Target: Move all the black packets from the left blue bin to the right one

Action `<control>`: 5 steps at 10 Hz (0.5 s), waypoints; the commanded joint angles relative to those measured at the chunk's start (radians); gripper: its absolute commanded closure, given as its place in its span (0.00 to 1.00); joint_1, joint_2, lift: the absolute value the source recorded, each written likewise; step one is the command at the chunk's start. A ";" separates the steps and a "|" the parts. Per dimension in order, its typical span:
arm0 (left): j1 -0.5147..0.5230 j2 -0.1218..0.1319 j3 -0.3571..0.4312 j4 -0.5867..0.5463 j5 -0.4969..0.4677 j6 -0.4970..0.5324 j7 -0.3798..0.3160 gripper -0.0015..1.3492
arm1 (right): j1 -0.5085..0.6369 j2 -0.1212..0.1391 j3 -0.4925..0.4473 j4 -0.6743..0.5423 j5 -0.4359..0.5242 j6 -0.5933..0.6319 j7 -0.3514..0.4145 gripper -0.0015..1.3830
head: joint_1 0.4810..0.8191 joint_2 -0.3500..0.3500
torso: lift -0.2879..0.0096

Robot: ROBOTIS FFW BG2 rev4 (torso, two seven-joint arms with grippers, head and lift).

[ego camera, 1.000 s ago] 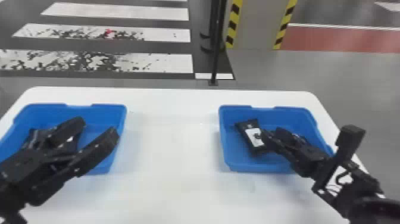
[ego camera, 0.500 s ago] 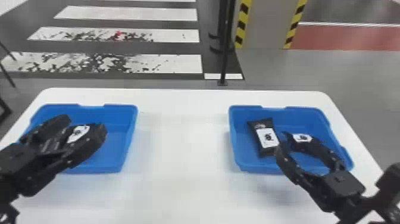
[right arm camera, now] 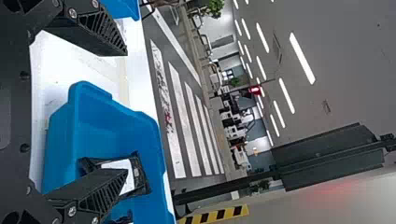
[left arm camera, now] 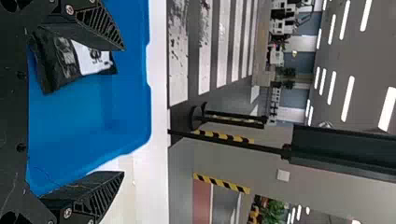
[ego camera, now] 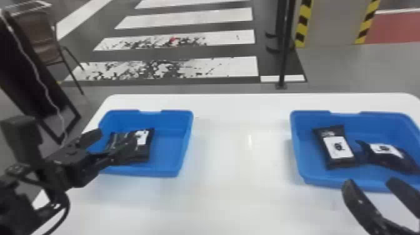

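At least one flat black packet (ego camera: pixel 142 137) with a white label lies in the rectangular blue plastic left bin (ego camera: pixel 187 128). In the matching right bin (ego camera: pixel 297 134), two white-labelled black packets (ego camera: pixel 338 147) lie label up.

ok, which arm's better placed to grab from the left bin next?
Left, I'd say. The left gripper is open over the left bin, close to a black packet; the right gripper, also open, is across the table by the right bin.

Head view: at 8 o'clock, black packet (ego camera: pixel 146 149), partly obscured by left gripper (ego camera: pixel 118 139); at 3 o'clock, right blue bin (ego camera: pixel 297 150), cropped by the edge.
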 commanded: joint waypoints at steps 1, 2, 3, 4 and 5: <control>-0.083 0.020 0.001 0.084 -0.037 0.080 0.000 0.09 | 0.046 0.001 0.003 -0.021 -0.002 -0.002 0.000 0.11 | 0.63 0.81 | 0.35; -0.133 0.034 -0.009 0.143 -0.083 0.094 0.000 0.09 | 0.058 0.001 0.003 -0.026 -0.002 -0.002 0.000 0.11 | 0.63 0.83 | 0.35; -0.189 0.049 -0.033 0.217 -0.098 0.124 0.000 0.10 | 0.061 0.001 0.005 -0.021 -0.008 0.000 0.000 0.11 | 0.63 0.86 | 0.35; -0.245 0.066 -0.067 0.288 -0.114 0.153 0.000 0.10 | 0.058 0.001 0.007 -0.018 -0.010 0.000 0.000 0.11 | 0.63 0.89 | 0.35; -0.302 0.070 -0.091 0.337 -0.158 0.200 0.004 0.10 | 0.058 0.001 0.009 -0.016 -0.014 0.000 0.000 0.11 | 0.63 0.89 | 0.35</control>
